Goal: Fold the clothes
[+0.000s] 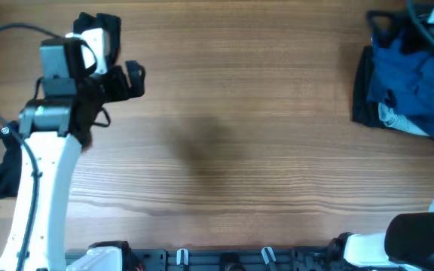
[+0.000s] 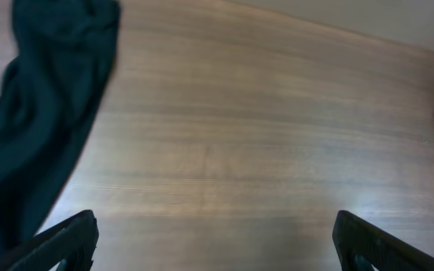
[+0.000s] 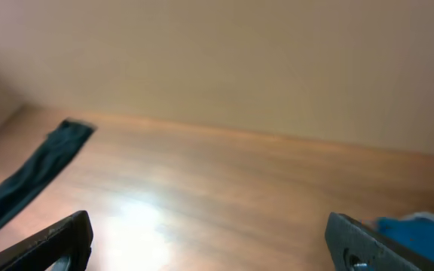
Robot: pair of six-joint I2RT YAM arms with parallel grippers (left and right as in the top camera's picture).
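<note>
The left gripper (image 2: 213, 245) hangs above the left end of the table (image 1: 239, 150), jaws wide apart. The right gripper (image 3: 209, 245), equally spread, hangs above its right end.

A wooden table (image 1: 239, 90) with light brown grain stretches out ahead of the left fingers (image 2: 77, 241) and the right fingers (image 3: 66, 237). A pale glare lies on it just ahead of the right fingers, and beyond them a plain beige wall (image 3: 239, 60) rises from its far edge. A dark rail (image 1: 224, 262) with metal clips (image 1: 181, 256) lines the table's near edge, well apart from both.
</note>
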